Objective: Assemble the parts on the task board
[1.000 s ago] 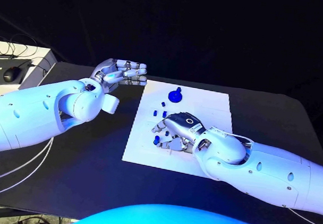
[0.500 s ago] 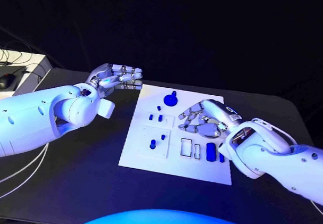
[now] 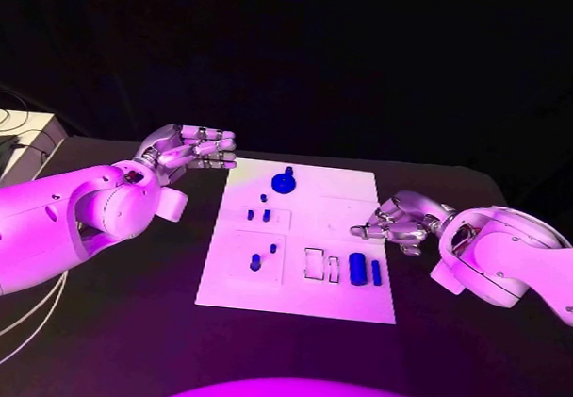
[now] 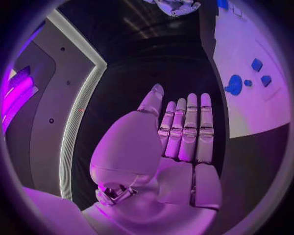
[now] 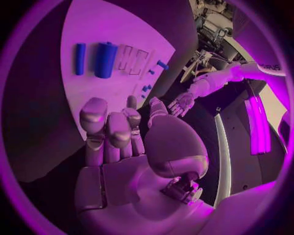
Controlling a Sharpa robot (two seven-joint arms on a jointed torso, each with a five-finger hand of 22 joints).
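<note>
I've got both the left hand and right hand empty with the left fingers nearly straight and the right ones curled, off the task board, so I'd come straight down on the big blue cylinder at center-right and pinch it mid-body.

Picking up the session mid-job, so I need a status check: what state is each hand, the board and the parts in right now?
Left hand: off the board's left edge, fingers nearly straight, holding nothing.
Right hand: at the board's right edge, fingers curled, holding nothing.
Board: flat on the table, untouched by either hand.
Round part: at the board's far end.
Thick part: lying near the right edge.
Thin part: lying beside the thick part.
Small parts: on the board's left half.
</note>
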